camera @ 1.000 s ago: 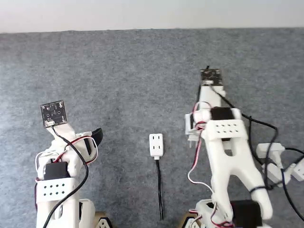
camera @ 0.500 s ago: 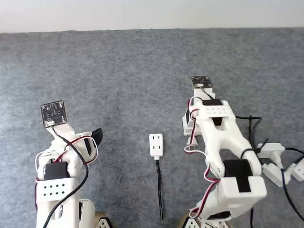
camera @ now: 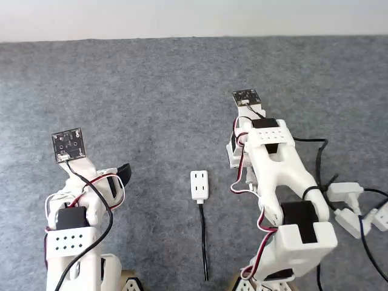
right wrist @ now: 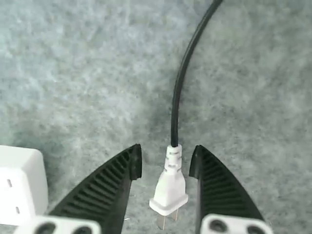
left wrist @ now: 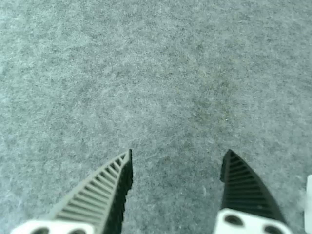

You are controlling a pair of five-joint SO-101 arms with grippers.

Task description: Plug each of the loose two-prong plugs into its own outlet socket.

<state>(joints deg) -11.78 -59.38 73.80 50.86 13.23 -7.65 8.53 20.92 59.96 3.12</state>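
Compared with one second ago, the right arm (camera: pixel 276 163) is now sitting more to the left and is stretched further forward from its base. Its wrist camera (camera: pixel 247 97) is nearer to the socket block (camera: pixel 199 184). The left arm (camera: pixel 79 206) and the block are lying where they were.

On the left, the left arm is standing over the grey carpet (camera: pixel 151 91). The left gripper (left wrist: pixel 179 156) is hanging above bare carpet, with its jaws spread wide and holding nothing.

In the middle, the white socket block is lying flat on the carpet with its sockets facing up. Its black cord (camera: pixel 203 242) is running toward the near edge.

Just right of the block, the right gripper (right wrist: pixel 167 151) is hovering low over the carpet. Its jaws are spread, and a white two-prong plug (right wrist: pixel 169 187) is lying between them. A small gap is showing on each side, so the fingers are not pinching it. The prongs are pointing back toward the wrist, and the plug cable (right wrist: pixel 187 63) is leading away.

Further right, several white pieces (camera: pixel 345 193) on black cables are lying well apart from the block.
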